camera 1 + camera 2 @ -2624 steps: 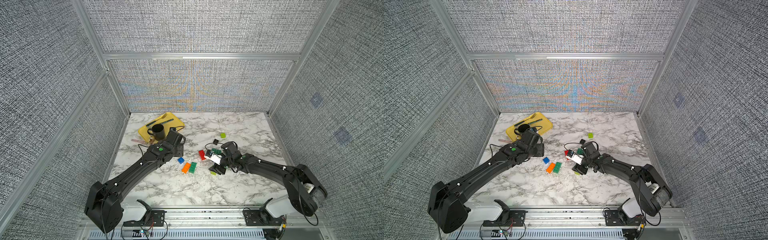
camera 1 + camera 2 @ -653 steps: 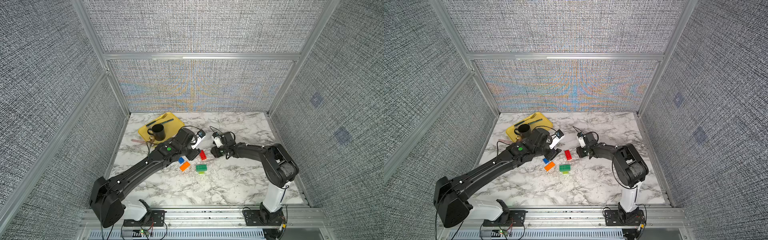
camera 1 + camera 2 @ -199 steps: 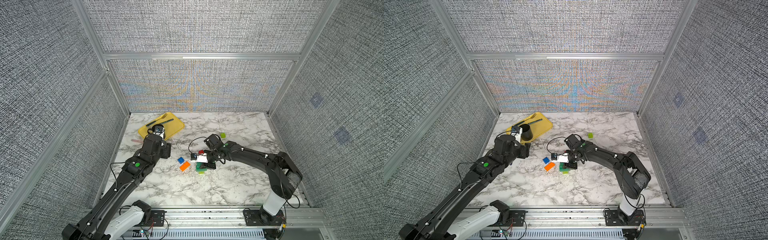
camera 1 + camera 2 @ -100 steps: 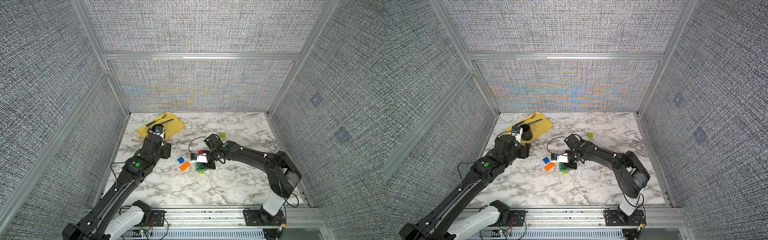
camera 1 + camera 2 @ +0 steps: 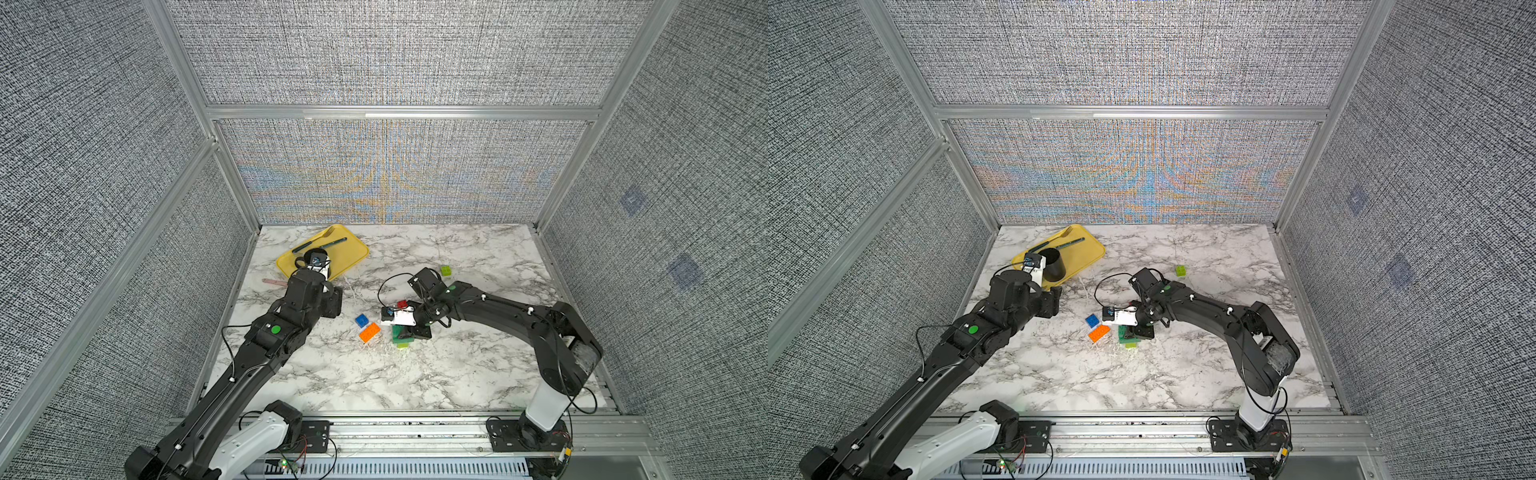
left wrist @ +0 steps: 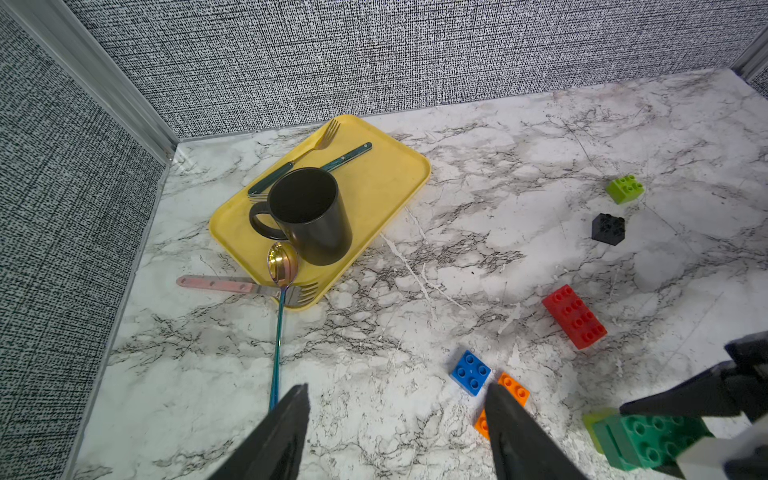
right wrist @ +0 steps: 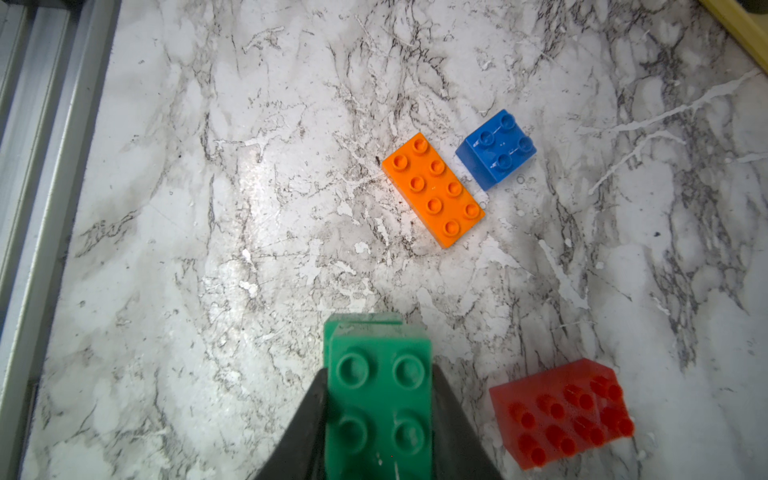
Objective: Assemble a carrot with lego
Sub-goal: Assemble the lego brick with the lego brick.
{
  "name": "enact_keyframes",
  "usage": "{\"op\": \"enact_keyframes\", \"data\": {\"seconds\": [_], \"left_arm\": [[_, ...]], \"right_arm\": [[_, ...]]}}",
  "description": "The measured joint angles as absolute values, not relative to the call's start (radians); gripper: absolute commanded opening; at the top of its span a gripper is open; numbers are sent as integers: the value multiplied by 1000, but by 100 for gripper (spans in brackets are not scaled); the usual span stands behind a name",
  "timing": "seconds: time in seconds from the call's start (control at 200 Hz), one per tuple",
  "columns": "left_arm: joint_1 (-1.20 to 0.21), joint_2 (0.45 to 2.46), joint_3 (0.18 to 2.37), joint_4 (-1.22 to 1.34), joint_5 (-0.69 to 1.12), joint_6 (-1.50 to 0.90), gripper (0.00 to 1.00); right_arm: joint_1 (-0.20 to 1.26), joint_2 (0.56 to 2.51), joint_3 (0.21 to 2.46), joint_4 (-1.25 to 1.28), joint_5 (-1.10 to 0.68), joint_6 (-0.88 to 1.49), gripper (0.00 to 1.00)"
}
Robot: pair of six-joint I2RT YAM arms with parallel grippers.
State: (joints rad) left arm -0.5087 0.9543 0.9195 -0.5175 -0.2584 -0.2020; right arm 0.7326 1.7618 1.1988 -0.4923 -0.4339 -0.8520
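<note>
**Green brick stack clamped in the right gripper, loose bricks spread on marble**

The partly built carrot, a stack of dark green studded plastic bricks (image 7: 380, 399), is clamped between the black tapered jaws of the right gripper (image 7: 378, 374), which are pressed against its two smooth sides. Four round raised studs are seen on its top face. A second green layer shows beneath, and a lime brick edge (image 6: 592, 424) is seen at the bottom. The stack is near the middle of the white, grey-veined marble tabletop (image 6: 498, 145); whether it rests on the marble or is lifted cannot be told.

To the left of the stack, an oblong glossy orange brick (image 7: 432, 189) with eight studs and a square blue brick (image 7: 496, 149) with four studs lie flat, nearly touching. An oblong red brick (image 7: 561, 411), slightly translucent, lies just beside the stack toward the back wall. Farther back, a square black brick (image 6: 608, 228) and a square lime brick (image 6: 624, 189) are set near each other, studs up.

The left gripper (image 6: 395, 388) is held with its dark pointed fingers spread apart, nothing between them.

Near the back left corner, a rounded rectangular yellow plastic tray (image 6: 386, 183) carries a glossy black cylindrical mug (image 6: 311, 216) and teal-handled cutlery (image 6: 349, 156). A gold-bowled spoon (image 6: 282, 266) with an iridescent blue handle is propped on the rim, and a pink-handled fork (image 6: 216, 284) lies against it.
</note>
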Motion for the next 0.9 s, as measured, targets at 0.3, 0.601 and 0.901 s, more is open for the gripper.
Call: {"op": "enact_keyframes", "data": {"seconds": [0.3, 0.601, 0.901], "left_arm": [[-509, 954, 918, -517, -251, -202, 70], [-508, 954, 916, -511, -237, -202, 70], [-508, 956, 916, -510, -235, -202, 70]], "right_arm": [[732, 1762, 1208, -520, -432, -852, 27], [735, 1765, 1208, -517, -431, -850, 29], [748, 1752, 1190, -503, -430, -823, 31]]}}
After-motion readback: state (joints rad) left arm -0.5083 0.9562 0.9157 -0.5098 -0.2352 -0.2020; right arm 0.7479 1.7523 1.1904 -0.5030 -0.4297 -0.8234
